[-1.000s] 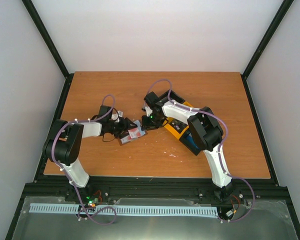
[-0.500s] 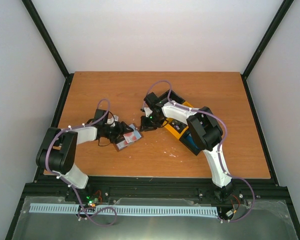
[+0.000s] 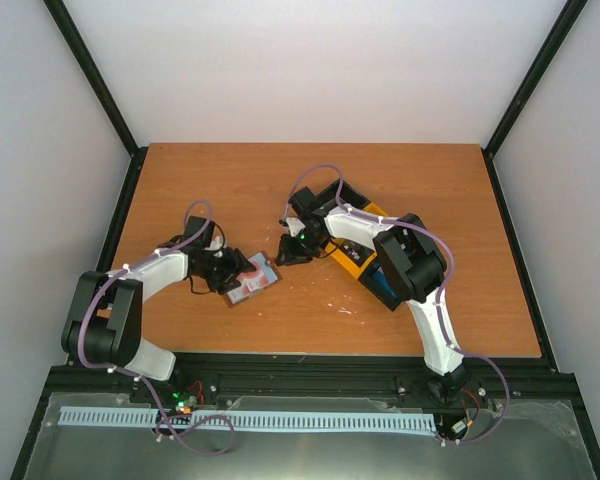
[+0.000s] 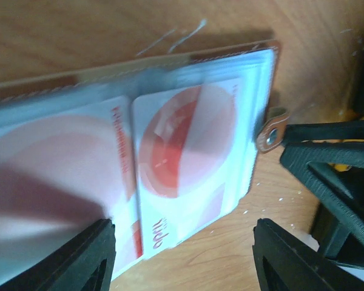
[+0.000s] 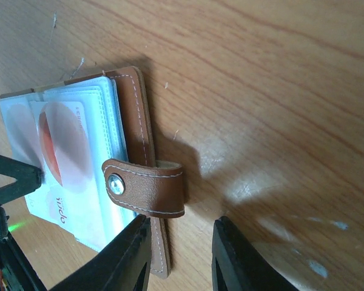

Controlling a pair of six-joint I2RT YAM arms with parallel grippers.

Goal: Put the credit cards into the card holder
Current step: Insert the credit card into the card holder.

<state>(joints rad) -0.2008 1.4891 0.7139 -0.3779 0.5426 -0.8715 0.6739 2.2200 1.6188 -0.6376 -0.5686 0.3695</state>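
The card holder [image 3: 252, 281] lies open on the table, brown leather with clear sleeves. Red-and-white credit cards [image 4: 188, 139] sit inside the sleeves, also seen in the right wrist view as cards [image 5: 64, 151]. My left gripper [image 4: 182, 254] is open and low over the holder's near edge, and its left finger [image 4: 88, 257] overlaps the holder's corner. My right gripper [image 5: 179, 257] is open just beside the holder's brown cover [image 5: 130, 115], below the snap tab [image 5: 148, 187], with bare wood between its fingers. From above, left gripper [image 3: 228, 272] and right gripper [image 3: 286, 252] flank the holder.
Black and yellow bins [image 3: 355, 252] stand right of the right gripper, under its arm. The wooden table [image 3: 430, 200] has black rails along its edges. White specks mark the wood near the front middle.
The left arm has swung toward the near left, and the card holder has shifted down-left with it. The right gripper has followed a little toward the holder.
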